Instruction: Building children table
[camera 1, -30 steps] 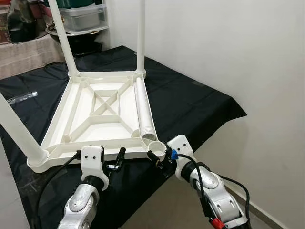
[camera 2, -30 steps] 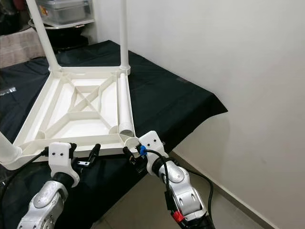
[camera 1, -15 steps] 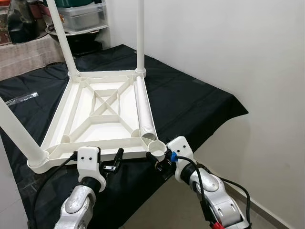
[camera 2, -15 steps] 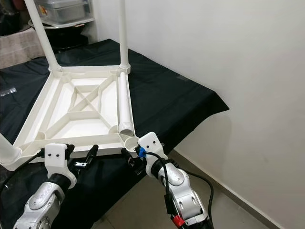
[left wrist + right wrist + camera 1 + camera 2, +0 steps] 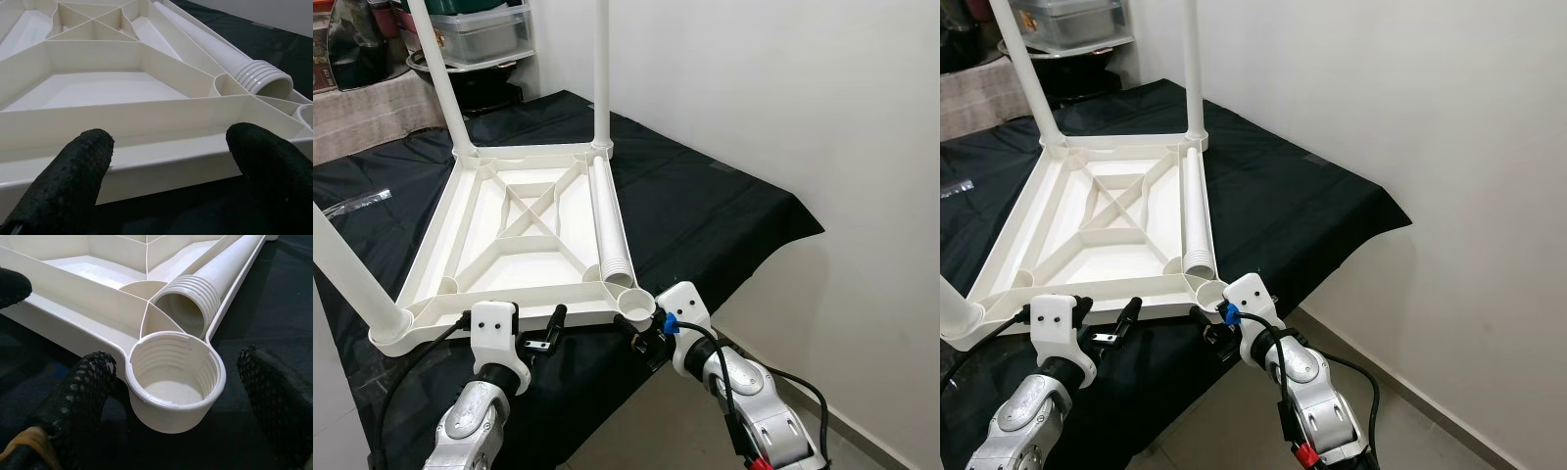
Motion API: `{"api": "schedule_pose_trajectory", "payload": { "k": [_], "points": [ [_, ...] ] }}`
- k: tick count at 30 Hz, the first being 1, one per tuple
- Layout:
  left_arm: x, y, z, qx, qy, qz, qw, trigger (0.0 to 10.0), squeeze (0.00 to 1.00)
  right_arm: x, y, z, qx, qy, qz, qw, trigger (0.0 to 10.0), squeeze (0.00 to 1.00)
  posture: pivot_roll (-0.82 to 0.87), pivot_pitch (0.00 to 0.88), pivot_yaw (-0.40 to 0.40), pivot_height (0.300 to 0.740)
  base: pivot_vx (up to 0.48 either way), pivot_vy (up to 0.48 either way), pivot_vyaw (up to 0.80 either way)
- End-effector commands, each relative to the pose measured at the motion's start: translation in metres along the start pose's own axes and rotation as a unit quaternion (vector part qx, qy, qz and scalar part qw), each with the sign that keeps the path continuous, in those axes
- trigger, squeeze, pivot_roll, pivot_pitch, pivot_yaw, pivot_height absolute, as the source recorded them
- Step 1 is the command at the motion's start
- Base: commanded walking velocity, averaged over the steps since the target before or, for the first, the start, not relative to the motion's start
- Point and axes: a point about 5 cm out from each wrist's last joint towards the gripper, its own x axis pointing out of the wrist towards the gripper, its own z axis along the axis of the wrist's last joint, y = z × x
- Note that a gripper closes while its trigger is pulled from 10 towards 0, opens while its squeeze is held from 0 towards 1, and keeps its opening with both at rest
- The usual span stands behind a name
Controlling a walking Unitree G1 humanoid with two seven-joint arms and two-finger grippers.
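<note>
The white plastic table top (image 5: 509, 292) lies upside down on a black cloth. Three white legs stand in its corners: far left (image 5: 445, 88), far right (image 5: 601, 73), near left (image 5: 352, 279). A loose leg (image 5: 607, 215) lies inside along the right rim, its threaded end (image 5: 188, 308) beside the empty near-right corner socket (image 5: 634, 305). My right gripper (image 5: 641, 335) is open, its fingers on either side of that socket (image 5: 173, 382) without touching it. My left gripper (image 5: 533, 328) is open just in front of the table's near rim (image 5: 146, 156), holding nothing.
The black cloth (image 5: 724, 211) ends in a corner at the right, with bare floor (image 5: 862, 392) and a white wall (image 5: 754, 98) beyond. Shelves with plastic bins (image 5: 480, 34) stand at the back. A clear plastic bag (image 5: 357, 201) lies on the left.
Both arms have sunk slightly and the view has shifted a little. The right gripper sits a bit closer under the empty socket. The table and loose leg have not moved.
</note>
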Motion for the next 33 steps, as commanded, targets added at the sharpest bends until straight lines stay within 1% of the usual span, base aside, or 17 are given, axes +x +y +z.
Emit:
{"api": "schedule_pose_trajectory", "payload": {
  "k": [1,20,22,23,24,25,26,27,33],
  "points": [
    [-0.003,0.003,-0.001,-0.004,0.008,0.006,1.000,10.0,0.00,-0.001,0.004,0.001,0.008,-0.002,0.010,1.000,10.0,0.00,-0.10,0.036,-0.008,0.740,0.000,0.000,0.00],
    [-0.002,0.004,-0.002,-0.001,0.013,0.002,1.000,10.0,0.00,0.000,0.006,0.002,0.019,-0.005,0.016,1.000,10.0,0.00,-0.10,0.025,0.006,0.740,0.000,0.000,0.00],
    [-0.002,0.004,-0.002,0.001,0.013,0.000,1.000,10.0,0.00,-0.001,0.004,0.002,0.026,-0.008,0.013,1.000,10.0,0.00,-0.10,0.025,0.007,0.740,0.000,0.000,0.00],
    [-0.001,0.004,-0.001,0.005,0.014,-0.002,1.000,10.0,0.00,-0.001,0.002,0.003,0.038,-0.014,0.007,0.999,10.0,0.00,-0.10,0.023,0.007,0.740,0.000,0.000,0.00],
    [-0.001,0.004,-0.001,0.005,0.014,-0.002,1.000,10.0,0.00,-0.001,0.002,0.003,0.038,-0.014,0.007,0.999,10.0,0.00,-0.10,0.023,0.007,0.740,0.000,0.000,0.00],
    [0.000,0.004,0.000,0.008,0.013,-0.004,1.000,10.0,0.00,-0.002,-0.002,0.004,0.054,-0.020,-0.003,0.998,10.0,0.00,-0.10,0.021,0.008,0.740,0.000,0.000,0.00],
    [0.000,0.004,0.000,0.008,0.013,-0.004,1.000,10.0,0.00,-0.002,-0.002,0.004,0.054,-0.020,-0.003,0.998,10.0,0.00,-0.10,0.021,0.008,0.740,0.000,0.000,0.00],
    [0.001,0.004,0.002,0.011,0.011,-0.005,1.000,10.0,0.00,-0.002,-0.005,0.005,0.071,-0.025,-0.010,0.997,10.0,0.00,-0.10,0.019,0.006,0.740,0.000,0.000,0.00],
    [0.003,0.003,0.005,0.020,0.005,-0.005,1.000,10.0,0.00,-0.001,-0.011,0.006,0.092,-0.031,-0.018,0.995,10.0,0.00,-0.10,0.009,0.004,0.740,0.000,0.000,0.00]
  ]
}}
